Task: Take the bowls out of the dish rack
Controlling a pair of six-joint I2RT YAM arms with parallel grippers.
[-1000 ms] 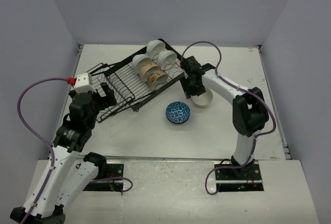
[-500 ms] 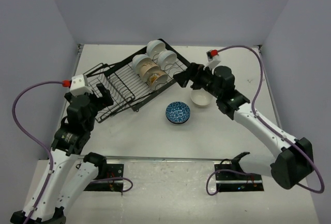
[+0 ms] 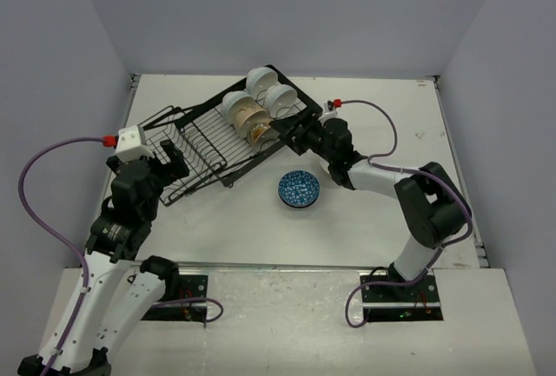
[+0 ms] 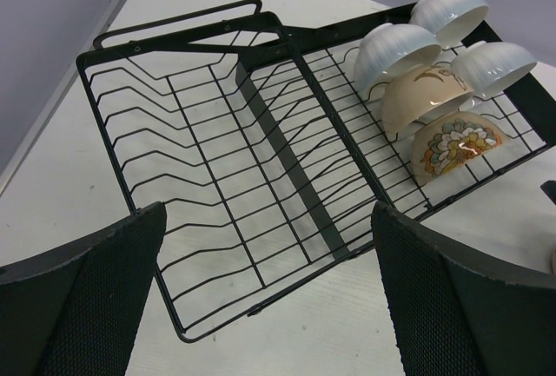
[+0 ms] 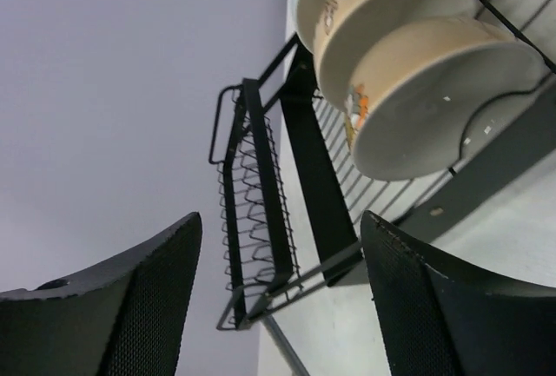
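The black wire dish rack (image 3: pixel 217 141) is sitting slantwise on the table (image 3: pixel 217 220), with most of its rows of upright tines bare. Five bowls are leaning on edge, bunched at the rack's far right end: three plain white bowls (image 4: pixel 395 46), a beige bowl (image 4: pixel 426 98) and a floral bowl (image 4: pixel 456 141) nearest the rack's front edge. A blue-patterned bowl (image 3: pixel 299 189) is resting rim up just off the rack's near side. The right gripper (image 3: pixel 294 135) is hovering at the rack's front edge beside the floral bowl, fingers spread wide, holding nothing. The left gripper (image 3: pixel 171 161) is hanging by the rack's left end, fully open and empty.
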